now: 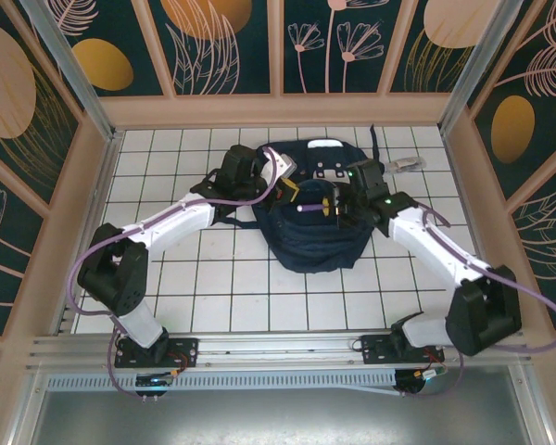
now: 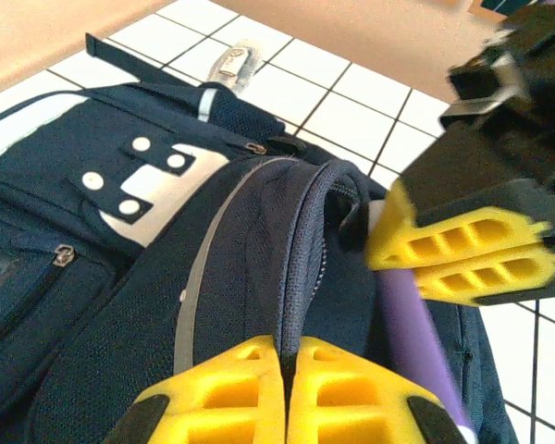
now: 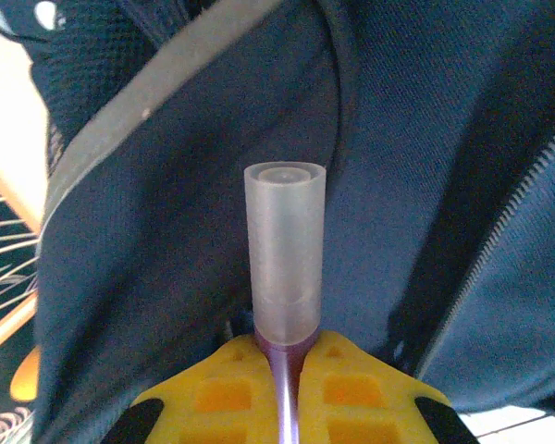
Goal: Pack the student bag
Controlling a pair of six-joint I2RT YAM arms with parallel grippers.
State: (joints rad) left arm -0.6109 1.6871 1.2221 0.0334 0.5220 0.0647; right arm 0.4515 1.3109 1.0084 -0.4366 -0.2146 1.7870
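Pinching the zip edge of the student bag [image 1: 308, 247], the left tool [image 2: 284, 363] is closed on fabric, while the right tool [image 3: 288, 359], clamped on a capped purple pen [image 3: 284, 250], points it at the mouth. The bag lies on the tabletop [image 1: 213, 280], centre toward far; should the fabric slip, the mouth may close and the pen snag or fall outside.
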